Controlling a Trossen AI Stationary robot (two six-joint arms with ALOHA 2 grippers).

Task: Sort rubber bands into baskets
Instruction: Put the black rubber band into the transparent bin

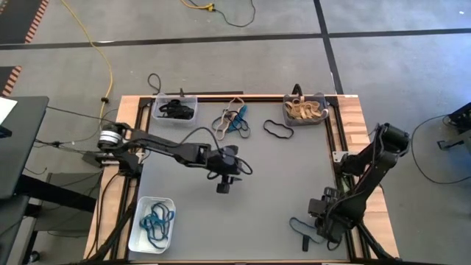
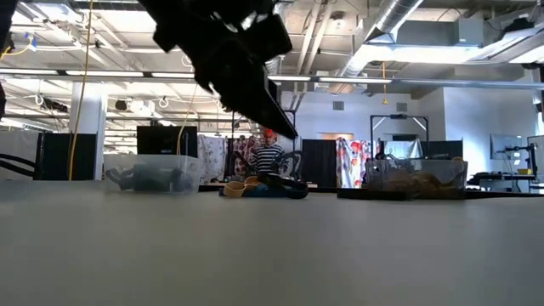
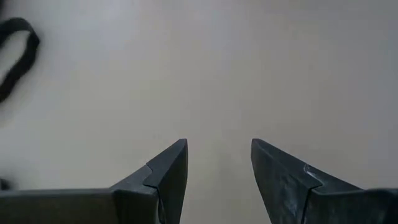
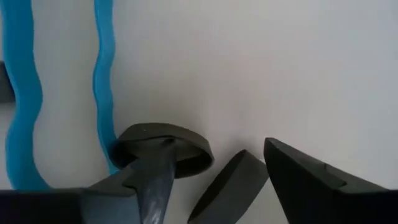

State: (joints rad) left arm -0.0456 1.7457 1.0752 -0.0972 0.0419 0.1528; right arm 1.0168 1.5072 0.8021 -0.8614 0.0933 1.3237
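Though the white basket [image 1: 135, 234] near the left front of the table [image 1: 280, 184] holds blue bands, the clear basket [image 1: 175, 108] holds black ones and the grey basket [image 1: 305, 110] holds tan ones, I judge the job is not done. A loose pile [image 1: 231, 121] and one black band [image 1: 278, 130] lie between the two back baskets. The left gripper [image 1: 224, 187] hangs over mid-table, jaws apart and empty, while the right gripper [image 1: 305, 239] sits by the table's right front beside a blue band [image 4: 102, 81], jaws apart.
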